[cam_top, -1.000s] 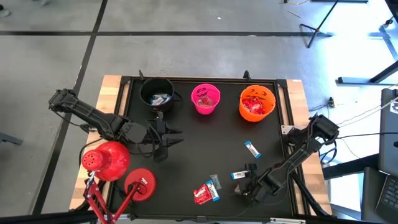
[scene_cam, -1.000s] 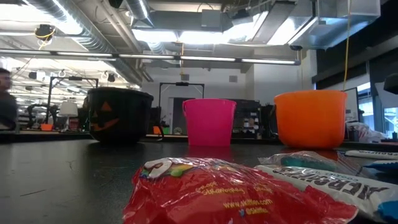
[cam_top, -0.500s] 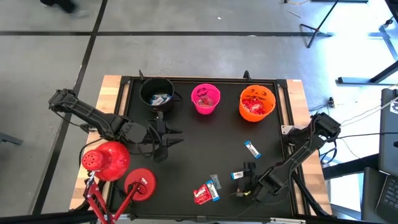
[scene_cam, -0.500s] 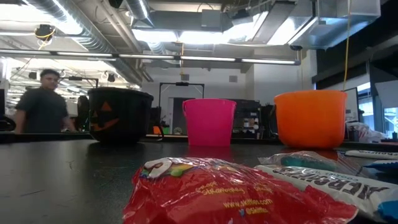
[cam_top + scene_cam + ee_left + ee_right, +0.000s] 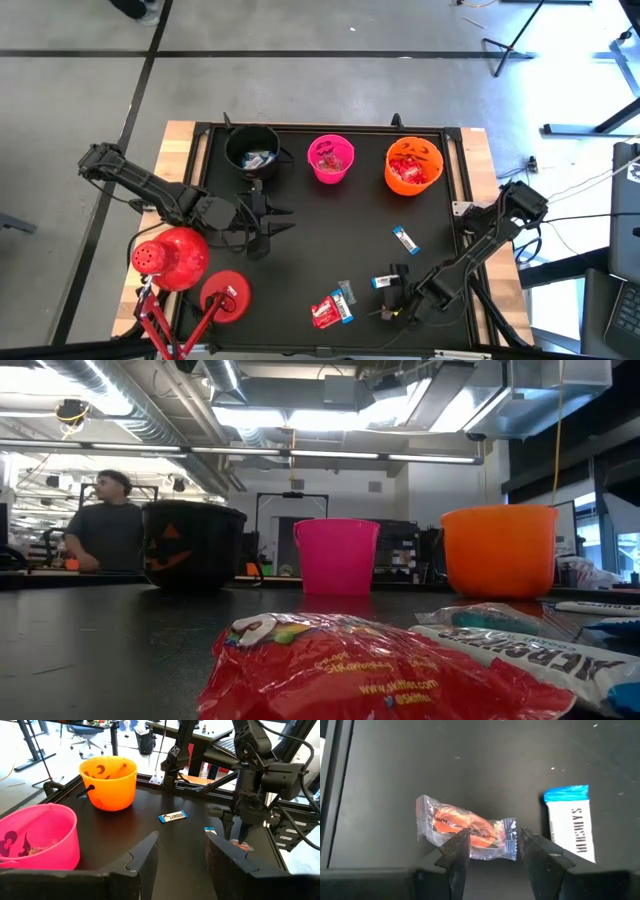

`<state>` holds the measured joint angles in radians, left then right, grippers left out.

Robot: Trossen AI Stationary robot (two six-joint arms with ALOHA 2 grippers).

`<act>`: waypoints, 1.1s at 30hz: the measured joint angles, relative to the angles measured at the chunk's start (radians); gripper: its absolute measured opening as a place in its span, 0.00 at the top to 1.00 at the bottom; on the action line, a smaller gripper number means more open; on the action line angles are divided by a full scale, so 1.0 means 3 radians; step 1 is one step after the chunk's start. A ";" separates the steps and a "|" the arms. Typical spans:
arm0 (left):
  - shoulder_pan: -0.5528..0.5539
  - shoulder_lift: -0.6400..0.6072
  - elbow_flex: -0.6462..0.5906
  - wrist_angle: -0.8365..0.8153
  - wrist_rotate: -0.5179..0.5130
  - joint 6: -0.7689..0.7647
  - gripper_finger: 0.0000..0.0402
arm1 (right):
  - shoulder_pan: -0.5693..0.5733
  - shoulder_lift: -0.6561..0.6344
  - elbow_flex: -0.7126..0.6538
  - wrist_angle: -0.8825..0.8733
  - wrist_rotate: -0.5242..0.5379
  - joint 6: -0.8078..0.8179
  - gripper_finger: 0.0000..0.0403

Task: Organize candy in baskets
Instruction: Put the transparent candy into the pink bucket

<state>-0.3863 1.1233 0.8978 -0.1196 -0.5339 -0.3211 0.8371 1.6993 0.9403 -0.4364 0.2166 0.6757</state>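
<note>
High view: black desk (image 5: pixel 330 240) w/ three buckets in a row along the far edge: black bucket (image 5: pixel 252 150) on the left, pink bucket (image 5: pixel 331 159) in the middle, orange bucket (image 5: pixel 413 166) on the right, all w/ some candy inside. Left gripper (image 5: pixel 272 224) hovers just in front of the black bucket, fingers apart, nothing btwn them. Right gripper (image 5: pixel 397 300) sits low at the near right part of the desk, by a blue-white candy (image 5: pixel 383 282). Another blue-white bar (image 5: pixel 404 239) lies alone mid-right, well apart from the buckets. A red candy pack (image 5: pixel 323 313) w/ a blue-white one touching it lies near the front edge. Red lamp heads (image 5: pixel 171 257) stand at the near left corner.

Low view: red candy pack (image 5: pixel 340 665) fills the foreground, a white-wrapped bar (image 5: pixel 520 645) just beside it on the right. Behind: black bucket (image 5: pixel 192 545) w/ a pumpkin face, pink bucket (image 5: pixel 336 555), orange bucket (image 5: pixel 499 550). A person (image 5: pixel 105 535) stands in the room beyond the desk, left of the black bucket.

Left wrist view: left gripper (image 5: pixel 179 852) fingers apart, empty. Pink bucket (image 5: pixel 37 837) close by, orange bucket (image 5: pixel 108 782) farther, a blue-white bar (image 5: pixel 172 816) on the desk btwn them & the right arm (image 5: pixel 255 775).

Right wrist view: right gripper (image 5: pixel 492 851) fingers apart, straddling one end of a clear-wrapped orange candy (image 5: pixel 465 827) lying flat on the desk; can't tell if they touch it. A blue-white bar (image 5: pixel 572 822) lies just beside, apart from it
</note>
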 joint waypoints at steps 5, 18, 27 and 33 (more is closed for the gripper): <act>0.0000 0.0000 0.0000 0.0000 -0.0001 -0.0001 0.63 | 0.0000 0.0000 -0.0108 0.0122 -0.0060 0.0063 0.58; 0.0000 0.0000 0.0000 0.0000 0.0000 -0.0001 0.63 | 0.0000 -0.0003 -0.0152 0.0112 0.0009 0.0007 0.95; 0.0000 0.0000 0.0000 0.0000 0.0000 0.0000 0.63 | -0.0016 -0.0159 -0.0034 0.0041 0.0149 -0.0135 0.99; 0.0000 0.0000 0.0000 0.0000 0.0000 -0.0001 0.63 | -0.0217 -0.0358 0.0116 0.0054 0.0418 -0.0485 0.99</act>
<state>-0.3862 1.1233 0.8978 -0.1196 -0.5339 -0.3213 0.7720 1.5918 0.9752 -0.4202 0.3419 0.5302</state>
